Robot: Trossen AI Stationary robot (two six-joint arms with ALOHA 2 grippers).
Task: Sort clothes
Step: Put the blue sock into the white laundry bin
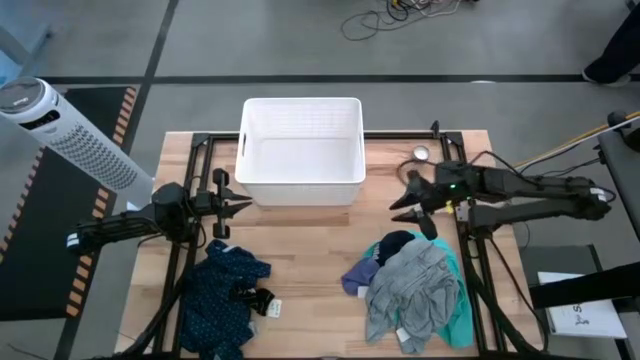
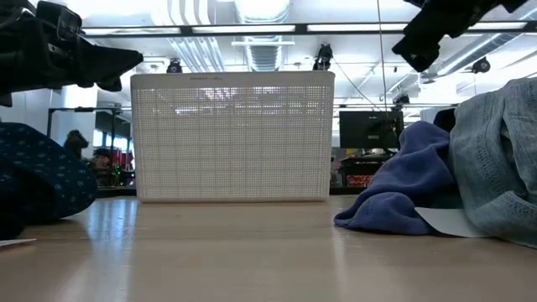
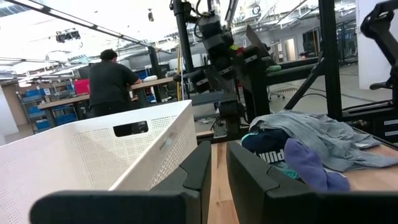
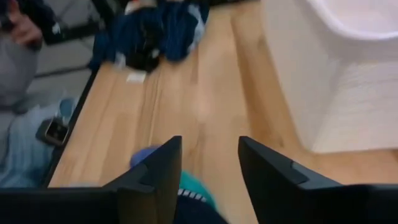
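The wooden bench (image 1: 320, 250) fills the middle of the high view, carrying everything else. Biggest on it is the white plastic basket (image 1: 300, 150), standing upright at twelve o'clock, against the far edge.

Next in size is the heap of clothes at about four o'clock. A grey garment (image 1: 410, 290) lies on top, with a teal garment (image 1: 458, 310) showing along its outer side. A blue-purple piece (image 1: 357, 276) pokes out toward the bench's centre, and a small navy piece (image 1: 396, 243) sits at the heap's far end. In the low view the grey garment (image 2: 503, 159) rises highest and the blue-purple piece (image 2: 403, 193) slumps beside it on the wood.

At about eight o'clock lies the dark navy patterned garment (image 1: 222, 295), crumpled in a raised pile and well apart from the heap. A small white tag (image 1: 273, 308) lies just beside it.

The right end effector (image 1: 404, 203) hangs at about two o'clock, above the bench between the basket and the heap's far end. Its fingers (image 4: 267, 168) stand apart with bare wood visible between them, and they hold nothing.

The left end effector (image 1: 240, 205) hovers at about ten o'clock, near the basket's near-left corner and above the far end of the navy patterned garment. Its fingers (image 3: 245, 171) are close together with a narrow gap, gripping nothing.

A person (image 3: 109, 81) stands in the room beyond the bench.
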